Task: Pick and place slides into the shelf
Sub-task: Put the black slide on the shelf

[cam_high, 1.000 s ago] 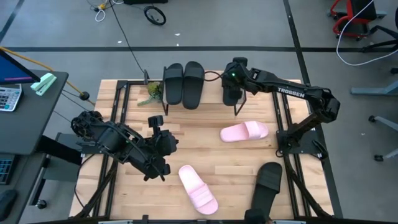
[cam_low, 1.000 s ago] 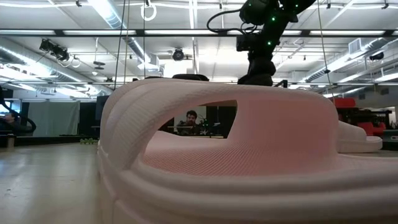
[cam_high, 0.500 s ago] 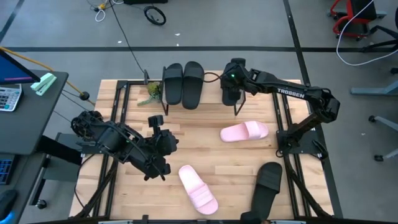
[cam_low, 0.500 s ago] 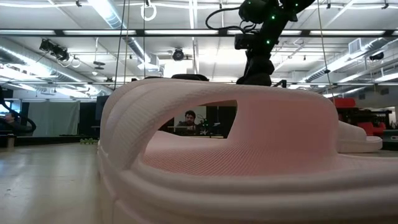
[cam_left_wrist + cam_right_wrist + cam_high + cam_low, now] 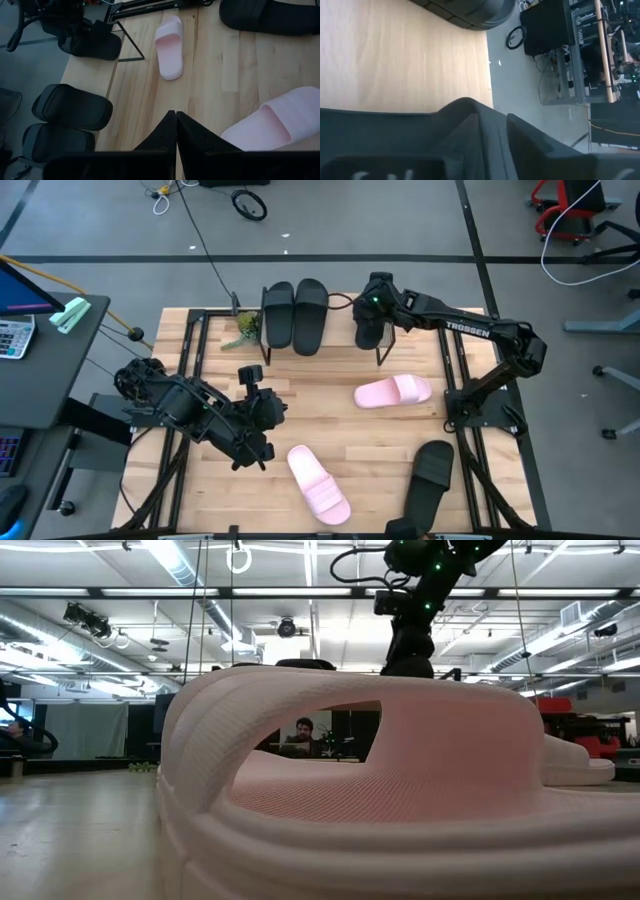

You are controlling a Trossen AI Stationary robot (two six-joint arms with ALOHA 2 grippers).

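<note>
The shelf (image 5: 340,330) stands at the table's far side, and two black slides (image 5: 295,315) lie side by side on its left part. My right gripper (image 5: 373,298) is over the shelf's right end, on a third black slide (image 5: 372,335) that lies on the plank (image 5: 395,55). One pink slide (image 5: 393,392) lies right of centre on the table and another (image 5: 318,480) near the front. It fills the low view (image 5: 350,790). A fourth black slide (image 5: 428,475) lies at the near right. My left gripper (image 5: 175,116) is shut and empty at the table's left. My right gripper comes down from above at the far end of the black slide (image 5: 373,310). The gripper's own body hides the place of contact, so the part and the kind of hold do not show. The slide lies flat on the shelf's plank, lengthwise from far to near.
A small green plant (image 5: 245,328) stands at the shelf's left end. The shelf's thin black legs (image 5: 380,358) stand on the slatted tabletop. Bare wood lies between the two pink slides. A desk with a calculator (image 5: 12,335) is beyond the table's left edge.
My right gripper has moved slightly up and to the left above the shelf's right end. The black slide there has shifted slightly left; the other slides and my left arm have kept still.
</note>
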